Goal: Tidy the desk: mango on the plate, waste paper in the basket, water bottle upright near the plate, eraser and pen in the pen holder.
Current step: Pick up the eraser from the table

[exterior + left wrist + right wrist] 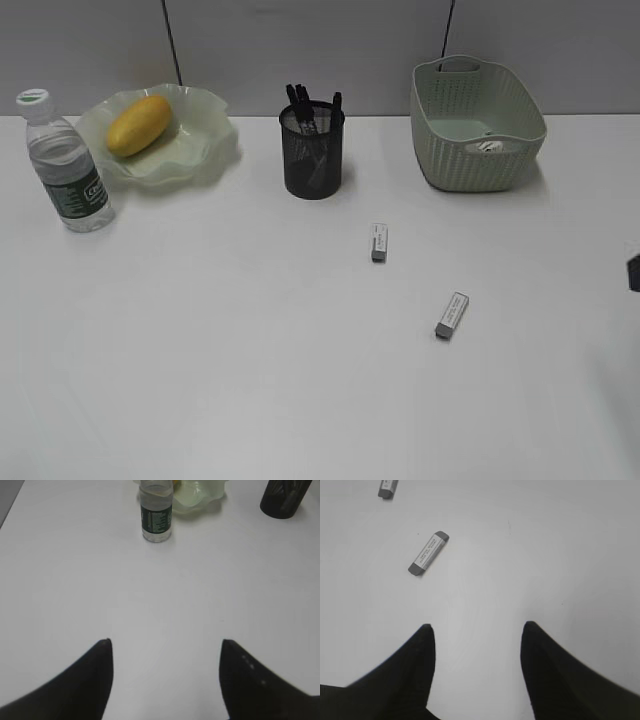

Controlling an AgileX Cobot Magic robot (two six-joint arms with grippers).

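Mango sits on plate, bottle stands beside it, paper in basket; 2 erasers lie on bench, w/ both tools wide open, empty, prob. ready to grab.

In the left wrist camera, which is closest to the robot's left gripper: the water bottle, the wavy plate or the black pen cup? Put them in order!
From the left gripper, in the left wrist view:
1. Water bottle, straight ahead, slightly left.
2. Plate, just behind the bottle, to its right.
3. Pen holder, far right corner; plate and holder are nearly too close to call.
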